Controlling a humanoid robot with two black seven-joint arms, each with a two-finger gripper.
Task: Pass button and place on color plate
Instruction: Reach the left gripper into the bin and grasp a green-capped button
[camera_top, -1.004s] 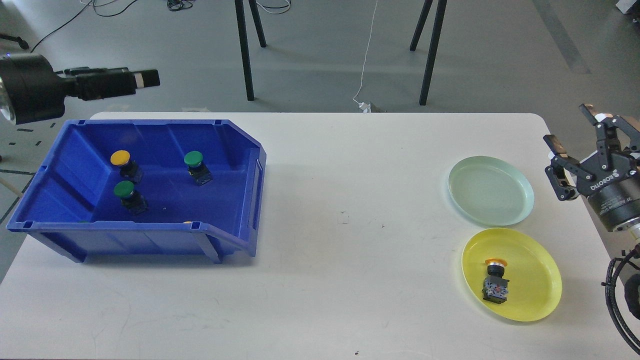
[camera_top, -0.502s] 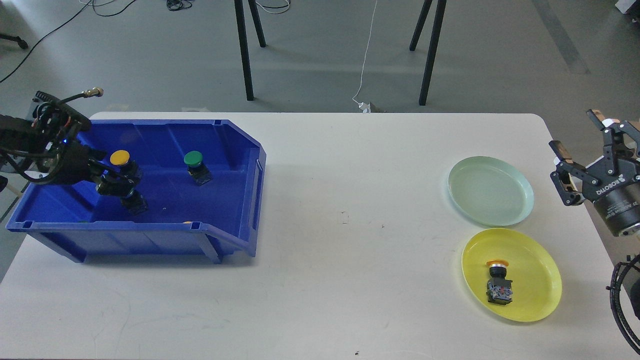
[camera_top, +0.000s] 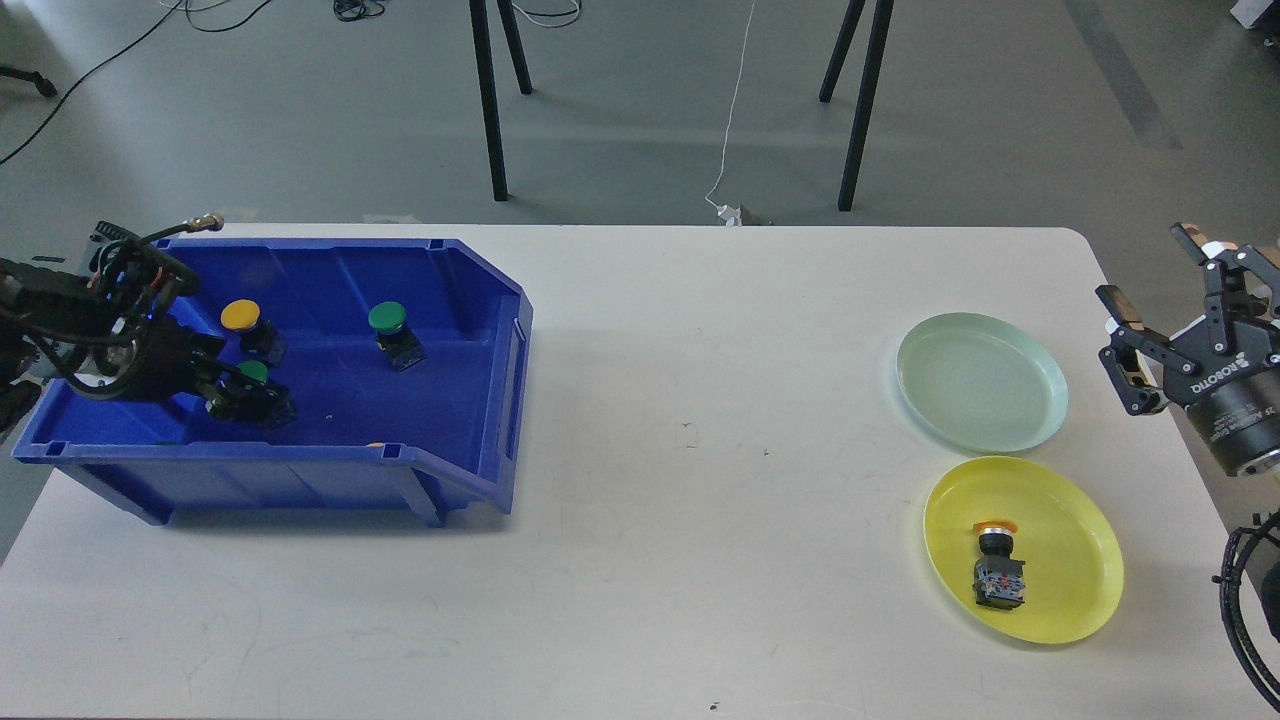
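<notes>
Here, our left gripper (camera_top: 245, 400) in the blue bin (camera_top: 470, 330) at the desk's left edge, fingers around a green button (camera_top: 252, 372), grip unclear, our right gripper (camera_top: 1165, 310) marked ROBOTIQ, fingers spread, at the right edge.

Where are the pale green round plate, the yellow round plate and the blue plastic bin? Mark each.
pale green round plate (camera_top: 981, 381), head view, bare centre.
yellow round plate (camera_top: 1075, 560), head view, bare floor.
blue plastic bin (camera_top: 495, 400), head view, right wall.

Bare white table (camera_top: 700, 420) between blue bin (camera_top: 505, 380) and the two plates (camera_top: 1040, 400), bin walls around the buttons (camera_top: 388, 320).
</notes>
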